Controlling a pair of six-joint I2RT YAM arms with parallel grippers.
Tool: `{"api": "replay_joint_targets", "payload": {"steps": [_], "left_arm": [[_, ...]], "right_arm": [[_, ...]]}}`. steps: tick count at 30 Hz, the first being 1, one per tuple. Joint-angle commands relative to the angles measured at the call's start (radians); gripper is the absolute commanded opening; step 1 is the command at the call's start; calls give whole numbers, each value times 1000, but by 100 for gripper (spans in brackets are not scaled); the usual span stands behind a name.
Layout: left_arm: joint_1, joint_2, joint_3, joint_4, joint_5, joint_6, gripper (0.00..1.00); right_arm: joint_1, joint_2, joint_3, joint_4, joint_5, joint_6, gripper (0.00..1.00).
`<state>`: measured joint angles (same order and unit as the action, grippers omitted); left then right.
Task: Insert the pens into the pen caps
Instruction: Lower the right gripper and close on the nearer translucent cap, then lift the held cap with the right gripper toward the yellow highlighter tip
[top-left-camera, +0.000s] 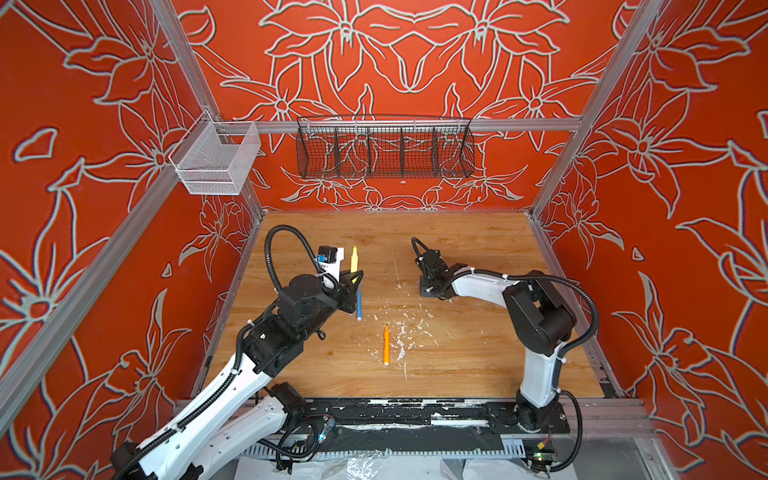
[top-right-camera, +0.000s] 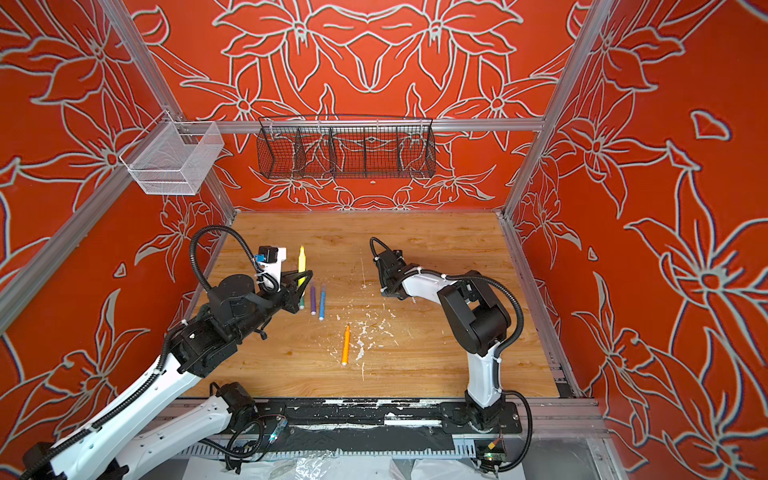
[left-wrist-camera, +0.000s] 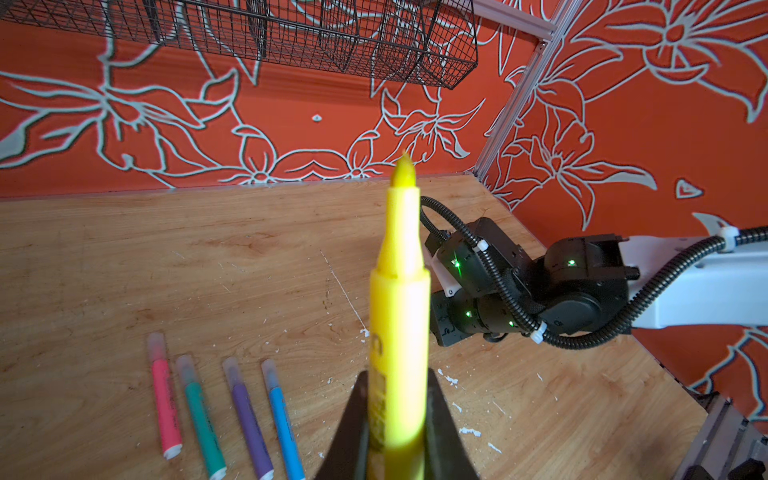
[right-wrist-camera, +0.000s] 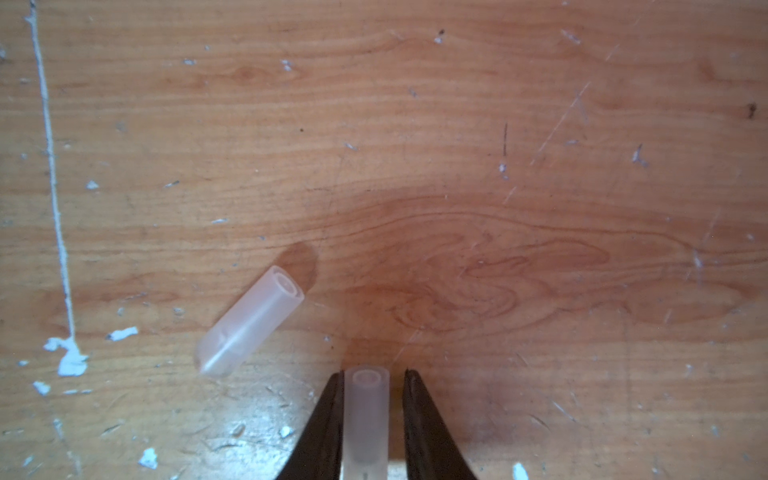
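Observation:
My left gripper (left-wrist-camera: 399, 374) is shut on the yellow pen (left-wrist-camera: 401, 291), which it holds off the table with its bare tip toward the back wall; both top views show it (top-left-camera: 354, 259) (top-right-camera: 301, 262). Pink (left-wrist-camera: 166, 407), green (left-wrist-camera: 201, 424), purple (left-wrist-camera: 249, 428) and blue (left-wrist-camera: 284, 428) pens lie side by side, each wearing a translucent cap. An orange pen (top-left-camera: 386, 345) lies alone mid-table. My right gripper (right-wrist-camera: 374, 374) is low over the wood with a clear pen cap (right-wrist-camera: 366, 411) between its jaws. One finger touches the cap and a thin gap shows at the other. A second cap (right-wrist-camera: 249, 322) lies loose beside it.
White paint flecks (top-left-camera: 401, 328) are scattered over the middle of the wooden table (top-left-camera: 478, 353). A black wire basket (top-left-camera: 384, 149) hangs on the back rail and a white mesh basket (top-left-camera: 216, 162) at the left corner. Patterned red walls close three sides.

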<state>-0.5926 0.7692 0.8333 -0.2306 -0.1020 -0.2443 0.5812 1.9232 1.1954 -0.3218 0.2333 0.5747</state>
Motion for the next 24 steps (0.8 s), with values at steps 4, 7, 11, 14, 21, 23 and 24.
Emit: {"api": "replay_joint_targets", "payload": {"steps": [4, 7, 11, 14, 21, 23, 24], "left_arm": [[5, -9, -6, 13, 8, -6, 0], [4, -8, -5, 13, 10, -7, 0], [5, -8, -5, 12, 14, -7, 0], [5, -6, -3, 11, 21, -7, 0], [5, 14, 0, 26, 82, -4, 0], [4, 18, 2, 32, 101, -4, 0], [5, 19, 2, 35, 110, -4, 0]], "right_arm": [[-7, 42, -17, -57, 12, -9, 22], [-7, 45, -14, -60, 14, -12, 15], [-7, 32, -16, -64, 25, -19, 6], [-7, -7, -34, -48, 2, -23, 2], [-9, -253, -136, -4, -10, 0, 0], [-9, -353, -170, 1, 11, 10, 0], [-9, -396, -185, 4, 18, 12, 0]]}}
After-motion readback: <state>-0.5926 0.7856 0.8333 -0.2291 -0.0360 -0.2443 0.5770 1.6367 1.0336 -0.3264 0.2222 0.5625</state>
